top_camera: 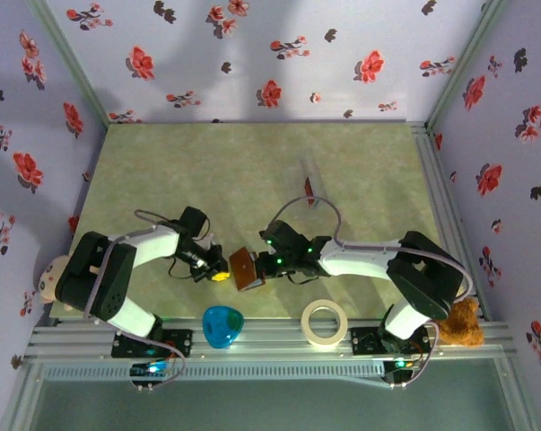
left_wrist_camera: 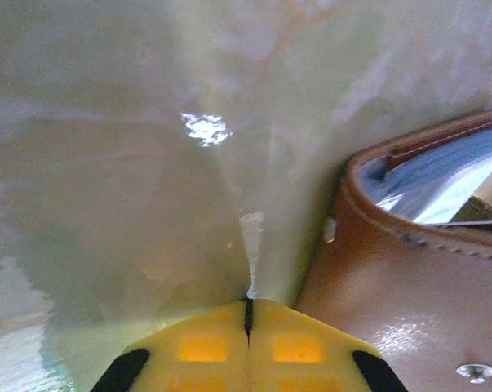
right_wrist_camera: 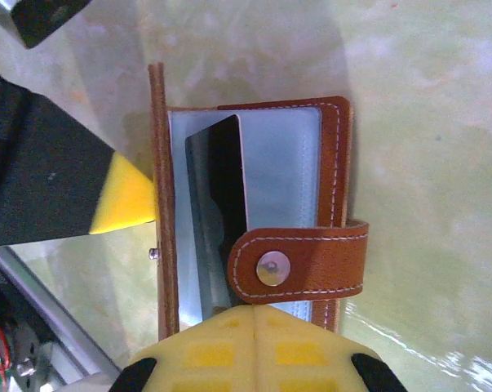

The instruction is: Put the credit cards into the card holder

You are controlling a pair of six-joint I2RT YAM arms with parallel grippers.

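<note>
Green marbled mat (top_camera: 252,162), glossy, enclosed on three sides by floral walls (top_camera: 252,54). The right gripper (right_wrist_camera: 256,312) is shut over the holder (right_wrist_camera: 311,249), which has a dark card (right_wrist_camera: 227,175) in its sleeve. The left gripper (left_wrist_camera: 248,314) has its pads pressed together, empty, just beside the holder's spine. Open mat lies ahead of both tools, with a red card (top_camera: 308,187) well ahead. A metal rail (top_camera: 279,346) runs behind them.
</note>
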